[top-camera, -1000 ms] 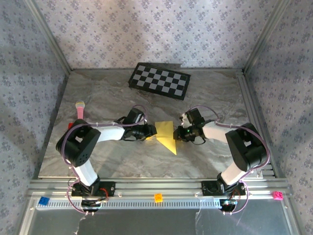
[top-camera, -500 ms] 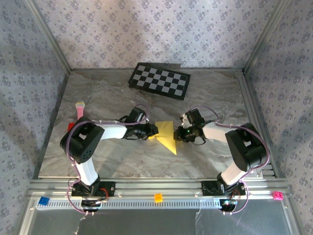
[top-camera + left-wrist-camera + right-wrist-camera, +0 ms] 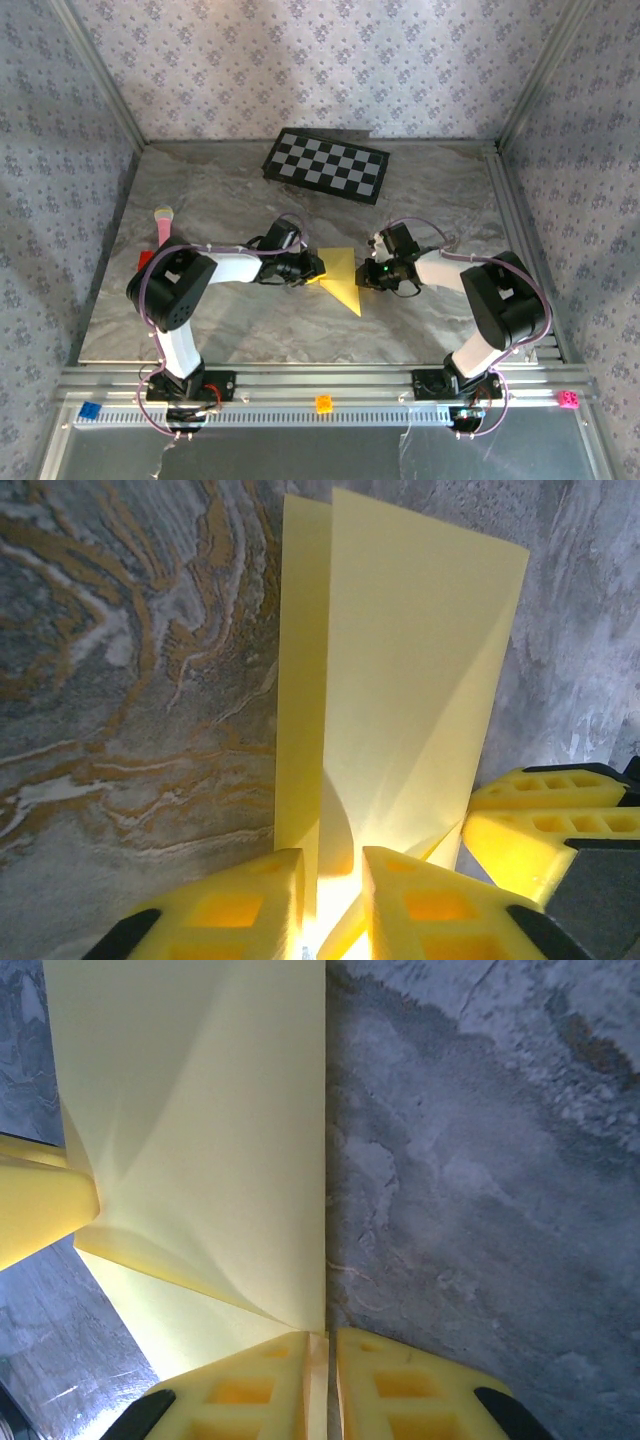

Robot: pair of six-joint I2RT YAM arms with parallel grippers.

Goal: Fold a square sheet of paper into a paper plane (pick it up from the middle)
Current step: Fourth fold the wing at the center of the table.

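A: Centre of the marble table (image 3: 230,320), and there's the square sheet of paper (image 3: 340,277) — already folded, a yellow wedge with its tip toward the near edge and a gripper on each flank.

B: Take the right gripper (image 3: 365,273) first. In its wrist view the fingers (image 3: 400,1385) sit almost flush, with a paper edge between them. That one isn't clamped on the sheet.

A: And the left gripper (image 3: 312,270)?

B: Harder call. Its fingers (image 3: 235,905) flank the layered edge, but a lit slit shows between them. I can't tell whether it has bitten down or merely brackets the paper.

A: So what's the danger?

B: Two grippers at one thin sheet. If both clamp and the arms draw apart, I'd expect a tear at a crease. If they crowd together, a buckle right through the middle.

A: The layers look offset in the left wrist view, too.

B: Yes, one edge sits just beside the other. Pinch them like that and the next crease could come out crooked — a lopsided plane. And if the left hold is loose, the sheet may slide off line.
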